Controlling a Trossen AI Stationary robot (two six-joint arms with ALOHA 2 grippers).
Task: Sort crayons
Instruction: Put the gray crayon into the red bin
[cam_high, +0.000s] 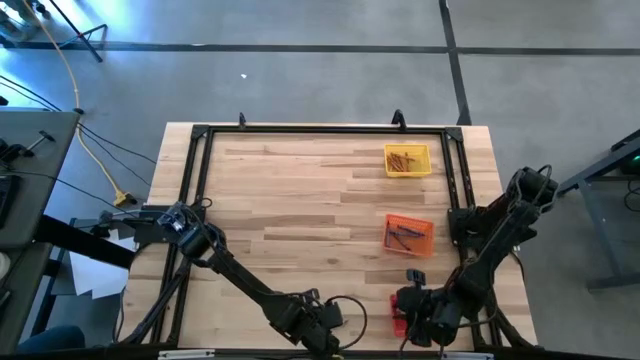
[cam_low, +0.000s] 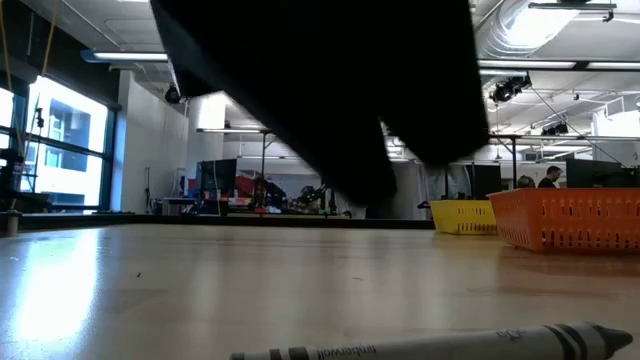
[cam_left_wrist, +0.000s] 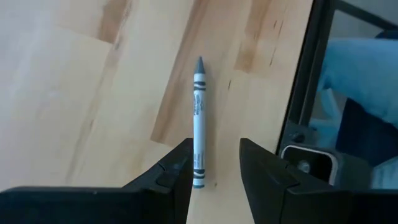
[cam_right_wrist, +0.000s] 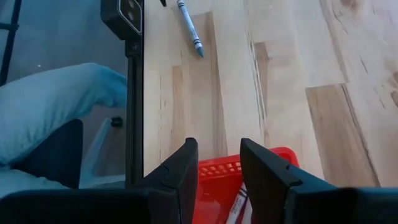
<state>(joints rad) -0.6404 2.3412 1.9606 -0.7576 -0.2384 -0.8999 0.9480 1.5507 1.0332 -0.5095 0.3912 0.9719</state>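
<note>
— Grey crayon (cam_left_wrist: 198, 121) under your left claw, is that right?

— Yes. My left gripper (cam_left_wrist: 214, 163) hangs over the near edge of the wooden table (cam_high: 300, 190), fingers spread, nothing between them. The crayon lies flat on the wood; its butt end sits just beside one finger (cam_left_wrist: 176, 171), its tip points away from the claw. I can't tell whether finger and crayon touch.

— And your right side?

— My right gripper (cam_right_wrist: 217, 163) also stands spread and empty, right above the red tray (cam_right_wrist: 217, 171), which sits at the same near edge, to the right of the crayon. Something striped lies inside the tray; too little of it shows for me to name it.

— Farther out from the grey crayon?

— An orange tray (cam_high: 409, 234) with dark sticks in it lies beyond the red one, towards the table's middle. A yellow tray (cam_high: 407, 160) holding orange-brown sticks is farther still, near the far edge. From table height I see the grey crayon (cam_low: 440, 345) lying close to the camera, both trays behind it.
</note>
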